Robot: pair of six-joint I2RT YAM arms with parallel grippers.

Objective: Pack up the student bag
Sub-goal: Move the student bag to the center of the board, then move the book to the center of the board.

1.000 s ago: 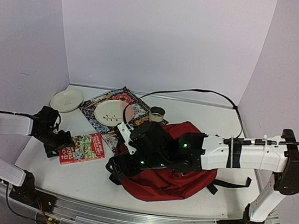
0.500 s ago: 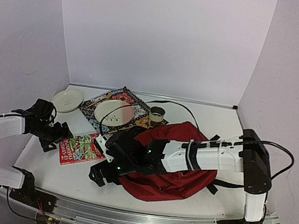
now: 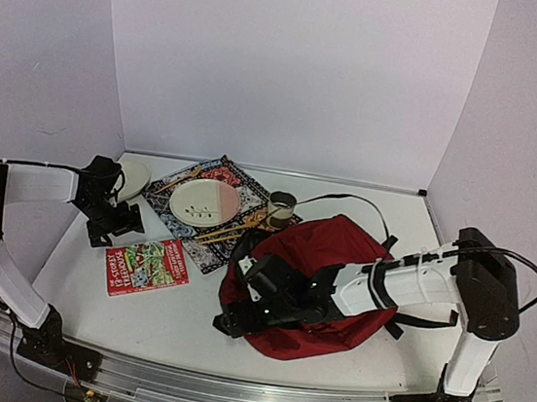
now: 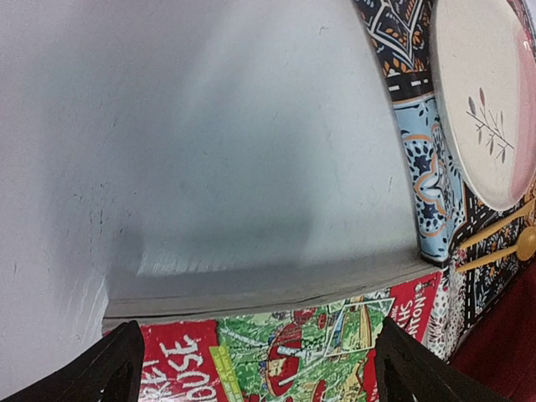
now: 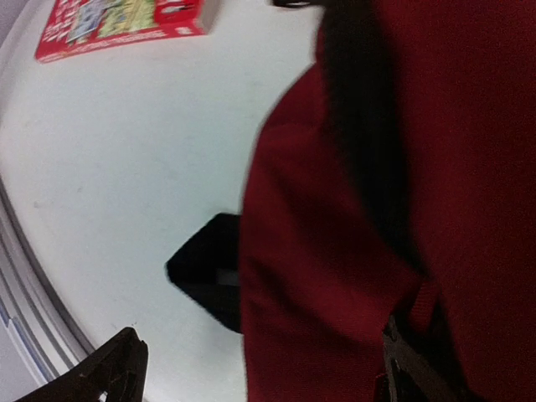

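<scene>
White table (image 3: 175,322) walled in by pale lilac panels. The student bag (image 3: 340,259), a dark-red backpack, is slumped on the right-centre of it, much where it lay a second ago, though its near-left side looks more gathered in. I can see no open mouth on it from above.

The right arm is draped across the bag. Its reach has shortened: the right gripper (image 3: 230,322) was out past the bag's left edge half a second ago and now sits at the bag's near-left corner. In the wrist view that gripper (image 5: 260,373) has its jaws spread wide at the bag's edge, red fabric partly between them.

The left gripper (image 3: 117,222) has drawn back from the left edge of the red illustrated book (image 3: 146,266) and now hangs beyond its far corner. Its jaws stand well apart, with the book's cover below and nothing between them (image 4: 260,373).

The book has not shifted. The patterned cloth (image 3: 174,211), the flowered plate (image 3: 205,200), the wooden utensils (image 3: 236,228) and the small cup (image 3: 282,206) all remain outside the bag.

My reading: the right arm is taking hold of the bag's edge and packing has barely begun.
</scene>
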